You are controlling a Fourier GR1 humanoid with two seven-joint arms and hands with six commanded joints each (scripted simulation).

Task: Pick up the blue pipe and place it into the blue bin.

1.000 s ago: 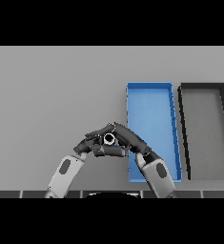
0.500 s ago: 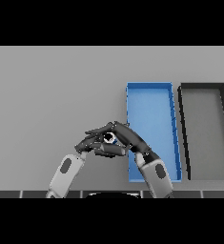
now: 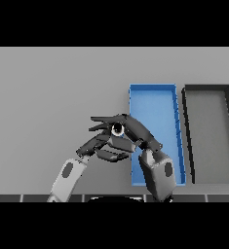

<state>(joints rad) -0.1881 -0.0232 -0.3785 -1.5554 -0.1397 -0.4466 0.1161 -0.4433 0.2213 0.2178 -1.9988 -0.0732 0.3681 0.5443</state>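
The pipe [image 3: 117,129] shows end-on as a small dark ring with a pale rim, held just above the table left of the blue bin [image 3: 153,89]. My right hand [image 3: 137,132] reaches in from the lower right, and its fingers and thumb are curled round the pipe. My left hand [image 3: 97,144] comes in from the lower left and lies just below and left of the pipe, its fingers relaxed and pointing toward the right hand. Most of the pipe's body is hidden by the fingers. My right forearm [image 3: 157,176] covers the middle of the bin's near edge.
A long dark bin [image 3: 207,89] stands right of the blue bin, side by side with it. Grey table [image 3: 52,92] stretches to the left and back.
The right hand with the pipe has moved a little up and to the right, toward the blue bin. The left hand has followed it slightly.
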